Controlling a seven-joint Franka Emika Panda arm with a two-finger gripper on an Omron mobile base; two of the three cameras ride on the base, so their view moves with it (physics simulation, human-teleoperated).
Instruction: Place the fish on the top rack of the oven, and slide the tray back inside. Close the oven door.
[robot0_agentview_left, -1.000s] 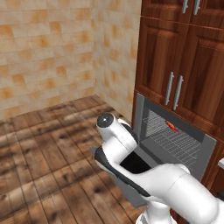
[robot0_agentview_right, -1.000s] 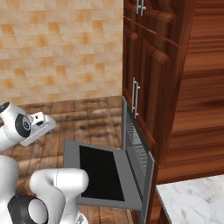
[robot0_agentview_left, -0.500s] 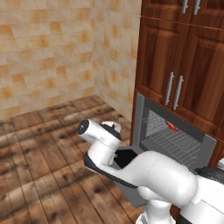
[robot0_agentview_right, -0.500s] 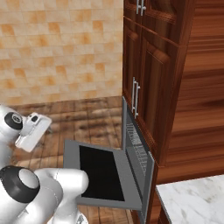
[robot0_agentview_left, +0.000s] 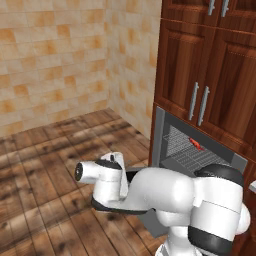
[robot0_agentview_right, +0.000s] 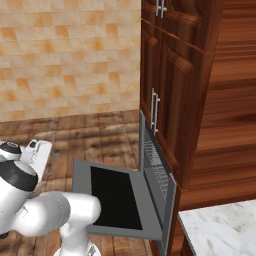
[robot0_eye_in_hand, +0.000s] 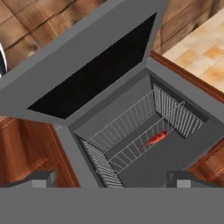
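- Near: a wood-plank floor (robot0_agentview_left: 45, 165), and a marble tabletop (robot0_agentview_right: 220, 230) corner at the near right.
- One claw (robot0_eye_in_hand: 112, 181), fingers apart and empty.
- One oven door (robot0_agentview_right: 117, 197), lying open.
- One oven (robot0_agentview_left: 200, 150) in red-brown cabinets (robot0_agentview_right: 172, 75); one fish (robot0_eye_in_hand: 156, 138) lies on the top rack (robot0_eye_in_hand: 131, 144) inside.
- Far: a tan tiled wall (robot0_agentview_left: 55, 55).

Tan tiled walls (robot0_agentview_left: 60, 60), wooden plank floor (robot0_agentview_left: 45, 150)

Fish (robot0_eye_in_hand: 156, 138) on rack (robot0_eye_in_hand: 131, 131), in oven (robot0_eye_in_hand: 183, 153)
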